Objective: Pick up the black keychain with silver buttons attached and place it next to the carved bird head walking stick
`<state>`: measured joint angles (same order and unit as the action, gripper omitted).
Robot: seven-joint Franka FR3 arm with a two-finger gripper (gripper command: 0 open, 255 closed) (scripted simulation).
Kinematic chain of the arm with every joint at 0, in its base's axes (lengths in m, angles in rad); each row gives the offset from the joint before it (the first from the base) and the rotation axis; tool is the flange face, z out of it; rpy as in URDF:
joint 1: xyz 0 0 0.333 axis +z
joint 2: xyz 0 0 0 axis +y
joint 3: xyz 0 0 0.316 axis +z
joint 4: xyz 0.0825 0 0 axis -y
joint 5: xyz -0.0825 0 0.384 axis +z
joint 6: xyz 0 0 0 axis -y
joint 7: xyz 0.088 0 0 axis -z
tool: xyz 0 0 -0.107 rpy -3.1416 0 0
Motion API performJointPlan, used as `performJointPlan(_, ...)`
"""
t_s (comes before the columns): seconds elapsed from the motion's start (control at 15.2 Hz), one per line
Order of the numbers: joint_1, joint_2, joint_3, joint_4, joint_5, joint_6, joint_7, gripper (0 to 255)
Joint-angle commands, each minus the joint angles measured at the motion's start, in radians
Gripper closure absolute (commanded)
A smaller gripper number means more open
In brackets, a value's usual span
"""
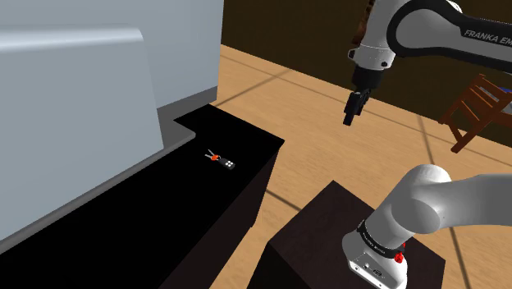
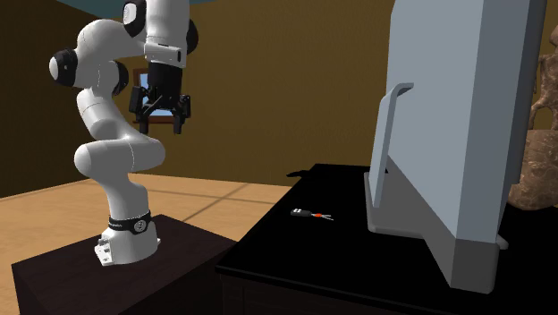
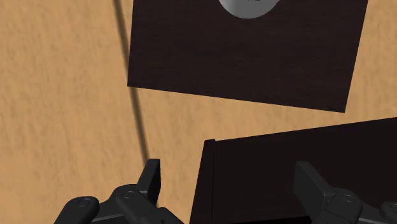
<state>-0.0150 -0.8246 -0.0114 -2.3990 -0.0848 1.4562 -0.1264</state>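
The keychain [image 1: 221, 160] is a small black fob with pale buttons and a red-and-silver ring end. It lies on the black table [image 1: 148, 222] near the corner closest to the arm, and it is also seen as the keychain [image 2: 308, 215] in the second exterior view. My gripper [image 1: 353, 107] hangs high over the wooden floor, well off the table and far from the keychain. In the second exterior view my gripper [image 2: 162, 122] is open and holds nothing. The wrist view has both fingers [image 3: 151, 179] apart over the table's corner [image 3: 286, 172]. A brown carved shape [image 2: 539, 143] stands behind the grey block.
A large grey slab-like block [image 2: 456, 134] stands on the table just behind the keychain. The dark stand [image 1: 328, 238] carries my arm's base. A wooden chair [image 1: 480, 107] stands on the floor at the shoulder view's right.
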Motion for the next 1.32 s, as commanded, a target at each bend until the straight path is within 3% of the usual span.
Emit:
performJointPlan(0.0,0.000,0.000,0.000,0.000,0.000,0.000,0.000,0)
performJointPlan(0.59,0.046,0.206,0.120,-0.017,0.105,0.238,0.156,0)
performJointPlan(1.25,0.078,0.523,0.241,0.089,0.145,0.472,0.318,0)
